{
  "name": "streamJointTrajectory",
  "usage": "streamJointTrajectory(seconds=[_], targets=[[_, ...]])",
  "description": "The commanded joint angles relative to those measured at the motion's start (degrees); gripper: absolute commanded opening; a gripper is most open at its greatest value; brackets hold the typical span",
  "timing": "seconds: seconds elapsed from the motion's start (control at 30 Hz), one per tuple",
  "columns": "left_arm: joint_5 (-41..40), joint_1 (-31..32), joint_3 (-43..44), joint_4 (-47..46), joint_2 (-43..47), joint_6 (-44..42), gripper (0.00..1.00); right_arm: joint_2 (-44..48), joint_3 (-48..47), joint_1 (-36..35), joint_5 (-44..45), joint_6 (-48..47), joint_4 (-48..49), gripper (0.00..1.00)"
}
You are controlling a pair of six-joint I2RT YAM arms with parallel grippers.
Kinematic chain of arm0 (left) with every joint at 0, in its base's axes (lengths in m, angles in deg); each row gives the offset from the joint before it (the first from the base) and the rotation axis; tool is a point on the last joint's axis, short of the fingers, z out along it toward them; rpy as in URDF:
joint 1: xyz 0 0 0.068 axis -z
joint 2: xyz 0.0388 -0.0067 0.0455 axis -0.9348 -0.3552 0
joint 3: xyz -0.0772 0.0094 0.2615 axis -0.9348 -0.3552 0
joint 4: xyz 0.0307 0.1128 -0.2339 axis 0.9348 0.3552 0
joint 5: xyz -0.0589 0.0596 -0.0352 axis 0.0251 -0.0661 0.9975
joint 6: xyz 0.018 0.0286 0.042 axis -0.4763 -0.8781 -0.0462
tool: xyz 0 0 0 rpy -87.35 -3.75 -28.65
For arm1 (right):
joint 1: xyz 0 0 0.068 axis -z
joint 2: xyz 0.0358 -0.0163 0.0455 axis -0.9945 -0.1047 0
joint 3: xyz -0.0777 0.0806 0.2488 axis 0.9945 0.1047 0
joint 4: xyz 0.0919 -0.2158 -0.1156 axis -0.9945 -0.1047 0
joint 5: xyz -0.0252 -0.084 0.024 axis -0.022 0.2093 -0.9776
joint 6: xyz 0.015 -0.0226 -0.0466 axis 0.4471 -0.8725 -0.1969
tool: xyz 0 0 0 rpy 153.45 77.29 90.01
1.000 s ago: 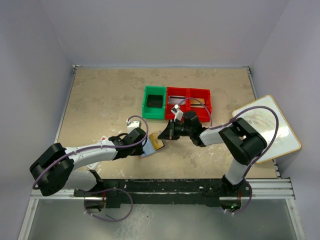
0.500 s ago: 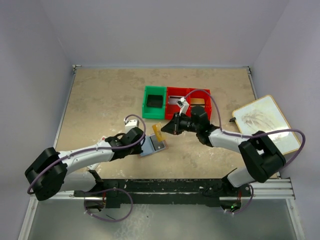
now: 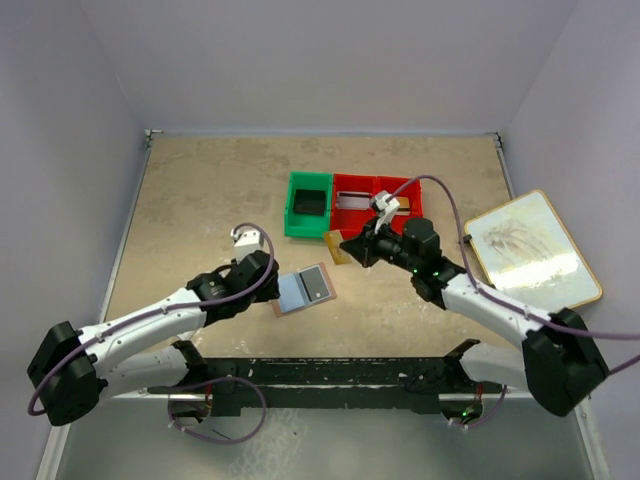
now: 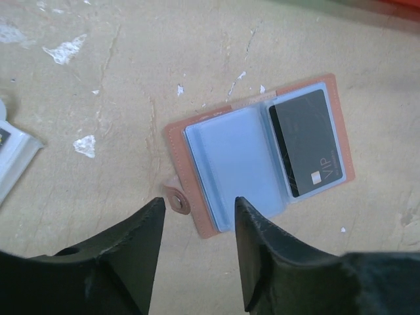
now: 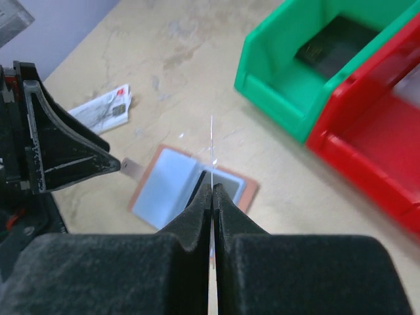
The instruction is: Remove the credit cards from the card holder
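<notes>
The card holder (image 3: 303, 290) lies open and flat on the table, brown rim up and light blue lining showing. A black credit card (image 4: 307, 143) sits in its right pocket (image 4: 259, 154). My left gripper (image 4: 198, 203) hovers open just short of the holder's near edge and strap, touching nothing; from above it (image 3: 265, 280) is left of the holder. My right gripper (image 3: 352, 245) is shut on a gold-tan credit card (image 3: 335, 247), lifted up and right of the holder. In the right wrist view that card (image 5: 211, 141) shows edge-on between the shut fingertips (image 5: 212, 188), above the holder (image 5: 172, 187).
A green bin (image 3: 308, 205) with a dark item inside and red bins (image 3: 378, 203) stand just behind the right gripper. A white packet with a red mark (image 5: 105, 108) lies left of the holder. A wood-rimmed white board (image 3: 530, 250) sits at the right edge.
The left gripper let go of the holder, opened and drew back left; the holder now lies flat. The right gripper carried the gold card up and right, away from the holder toward the bins.
</notes>
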Motion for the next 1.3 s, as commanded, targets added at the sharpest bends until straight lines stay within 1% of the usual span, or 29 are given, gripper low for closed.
streamJointTrajectory(seconds=[0.0, 0.07, 0.2, 0.27, 0.4, 0.47, 0.6, 0.7, 0.8, 0.87, 1.0, 1.1, 1.27], targets=[[-5.2, 0.1, 5.5, 4.1, 2.6, -2.2, 0.49, 9.3, 1.1, -0.2, 10.3, -14.3, -0.5, 0.00], [-6.1, 0.0, 7.0, 5.1, 3.6, -3.0, 0.56, 11.8, 0.9, -0.1, 13.2, -19.8, -2.1, 0.00], [-7.6, 0.0, 9.7, 7.6, 4.5, -4.6, 0.62, 13.7, -0.4, -0.2, 16.1, -28.5, -5.2, 0.00], [-8.5, 0.0, 11.1, 8.8, 4.4, -5.4, 0.63, 13.4, -1.6, -0.1, 13.9, -34.3, -7.5, 0.00], [-10.8, 0.0, 13.8, 12.1, 4.2, -7.4, 0.64, 12.2, -2.9, -0.1, 20.6, -38.4, -9.5, 0.00], [-11.7, 0.0, 14.6, 12.8, 3.8, -8.8, 0.69, 11.9, -3.1, 0.2, 23.4, -41.1, -9.6, 0.00], [-14.4, 0.0, 17.6, 16.7, 1.4, -10.0, 0.70, 10.2, -3.6, 1.1, 28.2, -47.9, -9.7, 0.00], [-14.6, -0.6, 17.7, 15.6, 2.8, -12.0, 0.71, 7.7, -5.1, 2.1, 31.8, -51.3, -10.0, 0.00], [-12.9, -4.9, 17.9, 16.3, 2.7, -14.3, 0.71, 5.5, -6.4, 4.9, 29.8, -52.8, -9.3, 0.00], [-12.1, -6.4, 18.4, 16.1, 2.2, -15.4, 0.71, 3.1, -7.6, 6.7, 29.9, -54.1, -9.1, 0.00], [-13.6, -7.6, 19.3, 15.3, 1.5, -18.3, 0.71, -0.2, -8.6, 10.2, 26.4, -58.1, -7.2, 0.00], [-16.1, -7.7, 16.8, 12.1, 3.0, -19.8, 0.71, -2.9, -9.4, 12.7, 21.5, -61.7, -5.8, 0.00], [-16.1, -7.7, 15.5, 10.2, 4.7, -20.8, 0.71, -7.8, -10.8, 15.4, 14.2, -70.2, -5.4, 0.00]])
